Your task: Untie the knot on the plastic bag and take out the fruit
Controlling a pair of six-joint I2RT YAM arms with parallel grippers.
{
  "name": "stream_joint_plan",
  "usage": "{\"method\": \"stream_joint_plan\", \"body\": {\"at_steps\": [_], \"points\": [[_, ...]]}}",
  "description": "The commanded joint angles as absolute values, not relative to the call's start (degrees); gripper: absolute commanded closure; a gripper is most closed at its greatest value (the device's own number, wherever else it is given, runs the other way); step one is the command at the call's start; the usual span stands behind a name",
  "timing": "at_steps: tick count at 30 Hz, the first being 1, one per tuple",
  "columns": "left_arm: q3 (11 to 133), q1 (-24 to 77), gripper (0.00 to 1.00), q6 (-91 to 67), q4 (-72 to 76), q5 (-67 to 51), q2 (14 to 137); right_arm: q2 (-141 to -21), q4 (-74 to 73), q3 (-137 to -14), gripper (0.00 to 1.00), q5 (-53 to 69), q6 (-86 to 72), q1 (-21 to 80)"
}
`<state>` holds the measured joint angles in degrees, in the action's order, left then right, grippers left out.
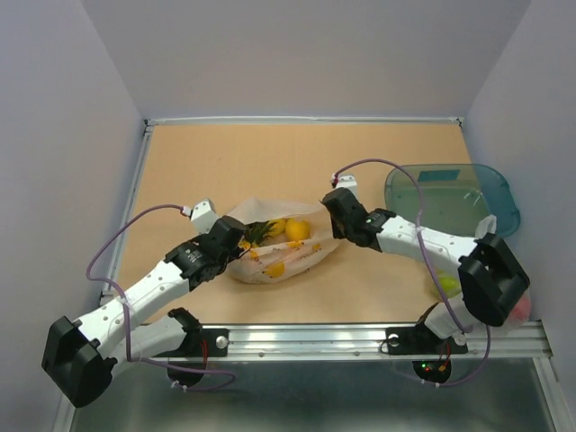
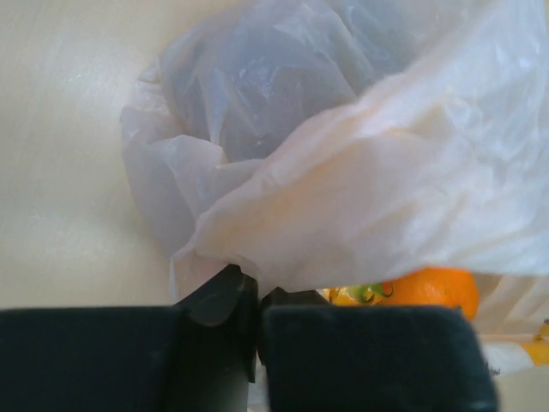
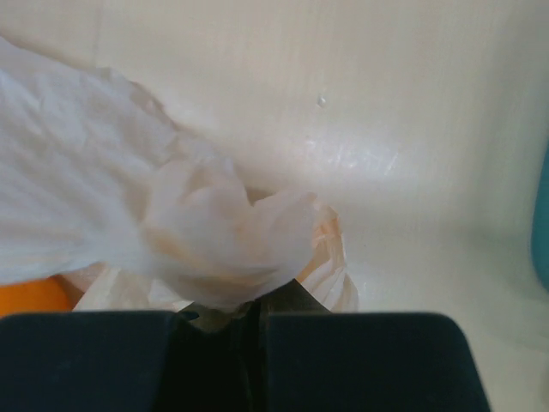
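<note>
The plastic bag (image 1: 283,256) lies on its side near the middle of the table (image 1: 225,162). The fruit (image 1: 297,229) is inside it, showing yellow and orange through the open mouth. The arms have it from both ends. The left gripper (image 2: 257,287) is at the bag's 9 o'clock end, with its jaws pressed together on a fold of the peach film. Just past its fingers, at about 3 o'clock in its own wrist view, an orange (image 2: 437,290) peeks out from under the plastic. The right gripper (image 3: 250,311) is at the bag's 2 o'clock end. It is clamped shut on the bunched plastic directly beneath a crumpled lump of the open bag's rim. From here I cannot tell whether the pinch is on the rim itself or on the film just under it.

This looks to me like the end of the untying: both claws have a hold and the mouth is already open. The next move calls for spreading the open mouth before taking out the fruit, pulling slowly, since film this thin may stretch or tear, or slip from the pads. A teal tray (image 1: 450,193) waits at the table's 3 o'clock side, a likely spot for the fruit.
</note>
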<state>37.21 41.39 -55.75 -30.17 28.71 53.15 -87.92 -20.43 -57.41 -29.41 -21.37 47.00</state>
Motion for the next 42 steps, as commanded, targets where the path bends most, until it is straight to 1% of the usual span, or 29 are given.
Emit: {"method": "stream_joint_plan", "body": {"at_steps": [1, 2, 4, 6, 9, 10, 12, 13, 16, 17, 20, 23, 27, 31, 39, 42], "points": [[35.86, 37.98, 1.00, -55.38, -30.06, 33.49, 51.34, -81.23, -18.64, -50.04, 0.99, -25.94, -25.92, 38.25], [35.77, 34.58, 1.00, -52.24, -29.62, 32.70, 50.72, -80.25, -18.11, -48.88, 0.99, -21.93, -26.88, 36.06], [35.95, 30.35, 1.00, -48.36, -27.09, 31.12, 49.05, -78.15, -17.49, -46.24, 0.99, -18.13, -27.42, 31.06], [36.47, 25.33, 1.00, -42.47, -25.15, 28.57, 48.69, -77.26, -17.40, -45.70, 0.99, -17.14, -26.90, 29.54], [40.86, 23.73, 1.00, -35.18, -20.31, 24.53, 50.98, -75.85, -17.14, -46.84, 0.99, -14.34, -24.44, 29.27], [42.17, 23.73, 1.00, -33.68, -19.52, 21.82, 52.80, -75.07, -16.96, -48.41, 0.99, -11.11, -21.74, 29.35], [44.90, 23.73, 1.00, -31.04, -18.38, 19.09, 54.40, -73.57, -16.96, -50.18, 0.93, -7.66, -19.08, 29.27], [47.26, 23.64, 1.00, -30.16, -17.93, 15.94, 55.71, -72.69, -16.96, -50.97, 0.79, -4.34, -16.55, 29.35], [50.96, 23.73, 1.00, -29.18, -17.75, 12.40, 56.77, -69.79, -17.92, -55.36, 0.53, -0.36, -13.89, 29.44], [51.50, 23.64, 1.00, -29.18, -17.75, 10.48, 56.78, -69.26, -19.06, -56.59, 0.37, 3.65, -12.15, 29.53], [52.82, 23.82, 1.00, -30.06, -18.19, 7.66, 56.25, -67.68, -21.26, -61.25, 0.23, 8.51, -9.33, 30.32], [52.56, 23.82, 1.00, -30.24, -18.37, 5.37, 55.20, -66.62, -22.32, -65.29, 0.22, 12.74, -6.78, 32.07], [50.98, 23.82, 1.00, -29.80, -18.98, 3.78, 54.32, -67.76, -22.41, -69.34, 0.22, 16.61, -3.26, 37.86], [47.64, 23.82, 1.00, -29.71, -19.07, 2.73, 53.09, -74.86, -22.24, -71.98, 0.21, 19.68, -0.62, 44.45], [42.81, 23.99, 1.00, -31.64, -18.81, 2.02, 50.98, -84.45, -12.40, -65.84, 0.20, 15.30, 0.35, 50.44], [40.27, 24.08, 1.00, -33.30, -18.02, 1.93, 50.01, -87.88, -10.55, -63.11, 0.22, 15.12, 0.09, 56.41]]}}
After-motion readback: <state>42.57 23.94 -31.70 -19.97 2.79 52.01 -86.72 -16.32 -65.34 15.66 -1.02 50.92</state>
